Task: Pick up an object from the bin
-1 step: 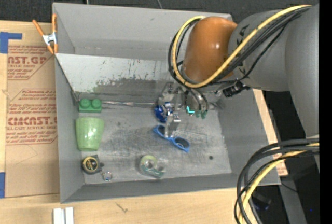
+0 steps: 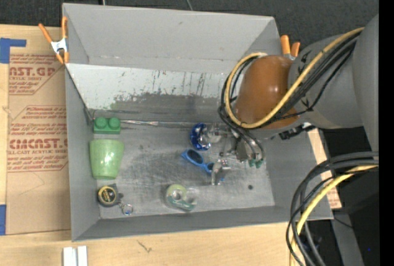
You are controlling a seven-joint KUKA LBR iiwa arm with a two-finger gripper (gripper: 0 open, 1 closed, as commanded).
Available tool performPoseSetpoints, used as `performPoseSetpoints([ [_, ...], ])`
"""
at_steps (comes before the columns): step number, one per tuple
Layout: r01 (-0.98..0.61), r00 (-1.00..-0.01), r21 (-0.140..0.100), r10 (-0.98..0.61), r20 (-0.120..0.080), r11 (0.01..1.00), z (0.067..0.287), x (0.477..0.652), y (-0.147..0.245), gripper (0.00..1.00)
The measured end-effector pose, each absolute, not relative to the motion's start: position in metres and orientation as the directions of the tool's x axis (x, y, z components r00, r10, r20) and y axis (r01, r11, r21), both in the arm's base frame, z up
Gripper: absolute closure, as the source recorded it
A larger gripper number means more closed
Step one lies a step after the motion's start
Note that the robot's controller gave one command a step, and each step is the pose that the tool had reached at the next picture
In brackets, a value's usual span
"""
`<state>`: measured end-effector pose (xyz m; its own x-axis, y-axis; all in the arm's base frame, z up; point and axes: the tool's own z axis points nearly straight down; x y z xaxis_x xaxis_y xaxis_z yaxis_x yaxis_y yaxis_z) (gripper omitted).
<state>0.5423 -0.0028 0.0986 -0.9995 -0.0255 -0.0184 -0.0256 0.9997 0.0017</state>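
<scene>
The end effector (image 2: 218, 171) is low in the bin's right half, close to the floor and nearer the front wall than the back. How far open it is cannot be told, nor whether it has hold of anything. Above it sit the arm's orange cover (image 2: 263, 89) and looped yellow and black cables (image 2: 233, 112).

Just left of the end effector lies a flat blue piece (image 2: 196, 158), its right end at the tip; whether they touch cannot be told. A shiny blue lump (image 2: 199, 134) lies just behind that, near the back wall's foot. A clear tape roll (image 2: 180, 196) lies in front and to the left, near the front wall.

Well apart, along the left side of the bin (image 2: 154, 83), a green brick (image 2: 106, 125) sits at the back, a pale green cup (image 2: 106, 157) lies in front of it, then a tape measure (image 2: 107, 195) with a small blue bit (image 2: 127, 209) beside it.
</scene>
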Motion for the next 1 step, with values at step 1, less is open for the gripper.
performPoseSetpoints([
  [1, 0.116, -0.993, 0.001, 0.116, 0.000, 0.993, 0.1071, 0.5144, -0.0148, 0.00],
])
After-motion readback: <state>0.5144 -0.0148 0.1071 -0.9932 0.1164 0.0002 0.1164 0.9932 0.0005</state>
